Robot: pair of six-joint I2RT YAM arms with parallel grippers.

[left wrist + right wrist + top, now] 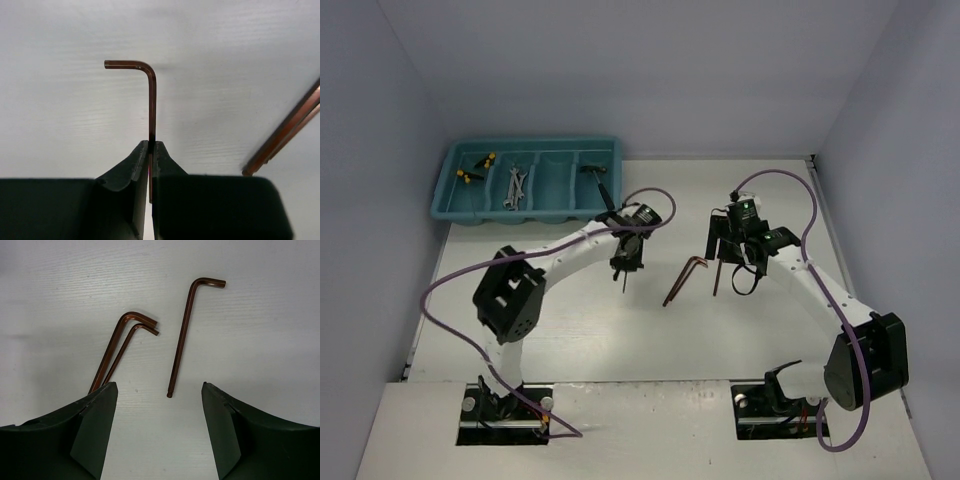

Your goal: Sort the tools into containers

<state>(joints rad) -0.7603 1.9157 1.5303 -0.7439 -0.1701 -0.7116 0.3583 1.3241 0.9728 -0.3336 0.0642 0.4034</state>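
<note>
My left gripper is shut on a thin dark red L-shaped key, held roughly level above the table, bent end away from the jaws. My right gripper is open and empty well above the table. A single key lies ahead between its fingers. A pair of keys lies side by side by its left finger and also shows in the top view. The teal tray at the far left holds yellow-and-black pieces, silver wrenches and a hammer in separate compartments.
The tray's third compartment looks empty. Purple cables loop from both arms over the table. Grey walls close in the left, back and right sides. The pair of keys shows at the right edge of the left wrist view.
</note>
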